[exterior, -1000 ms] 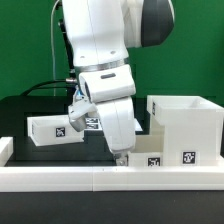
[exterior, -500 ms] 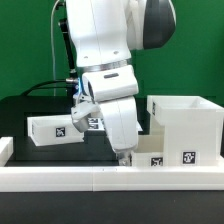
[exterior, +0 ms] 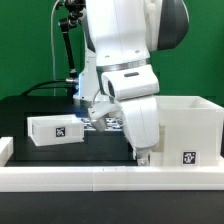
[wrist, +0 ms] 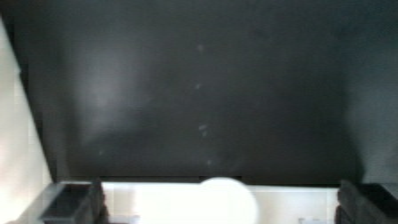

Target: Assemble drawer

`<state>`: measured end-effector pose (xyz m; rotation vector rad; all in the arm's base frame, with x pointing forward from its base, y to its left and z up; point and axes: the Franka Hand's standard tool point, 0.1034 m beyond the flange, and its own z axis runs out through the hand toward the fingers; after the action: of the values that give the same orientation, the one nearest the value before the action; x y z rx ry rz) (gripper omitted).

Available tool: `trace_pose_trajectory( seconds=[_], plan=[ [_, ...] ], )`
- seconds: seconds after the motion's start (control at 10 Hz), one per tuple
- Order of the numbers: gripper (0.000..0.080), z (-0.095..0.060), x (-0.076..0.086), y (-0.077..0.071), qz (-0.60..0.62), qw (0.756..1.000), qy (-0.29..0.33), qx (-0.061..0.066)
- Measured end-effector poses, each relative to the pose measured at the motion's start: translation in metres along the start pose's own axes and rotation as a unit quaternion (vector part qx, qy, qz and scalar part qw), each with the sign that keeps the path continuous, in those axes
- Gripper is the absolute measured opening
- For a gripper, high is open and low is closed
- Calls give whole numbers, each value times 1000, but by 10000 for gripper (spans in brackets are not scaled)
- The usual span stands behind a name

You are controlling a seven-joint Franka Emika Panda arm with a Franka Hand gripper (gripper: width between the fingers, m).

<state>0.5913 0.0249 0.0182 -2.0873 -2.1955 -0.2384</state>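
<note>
In the exterior view the big white open drawer case (exterior: 190, 122) stands at the right, with a tag on its front. A small white tagged drawer box (exterior: 55, 128) lies at the left on the black table. My gripper (exterior: 143, 156) hangs low, just left of the case and behind the white front rail. In the wrist view the gripper (wrist: 221, 205) is open, with its dark fingers (wrist: 71, 203) far apart. A white surface with a round bulge (wrist: 221, 190) lies between them. I cannot tell whether the fingers touch it.
A white rail (exterior: 100, 178) runs along the table's front edge, with a short white block (exterior: 4, 150) at its left end. A black stand with cables (exterior: 68, 40) rises behind the arm. A pale strip (wrist: 9, 120) borders the dark table in the wrist view.
The arm has moved toward the exterior view's right, up to the drawer case. It has pushed the low tagged part into the case. The small drawer box has not moved.
</note>
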Motion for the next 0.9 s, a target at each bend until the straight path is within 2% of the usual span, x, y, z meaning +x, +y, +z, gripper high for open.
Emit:
trace_pose_trajectory(
  seconds=[0.2, 0.5, 0.6, 0.9],
  plan=[
    [648, 1, 5, 0, -3, 1000, -2, 1],
    [648, -2, -9, 0, 5, 1000, -5, 5],
    [648, -4, -14, 1, 0, 1000, -8, 7],
    [648, -12, -47, -3, 36, 999, -17, 6]
  ],
)
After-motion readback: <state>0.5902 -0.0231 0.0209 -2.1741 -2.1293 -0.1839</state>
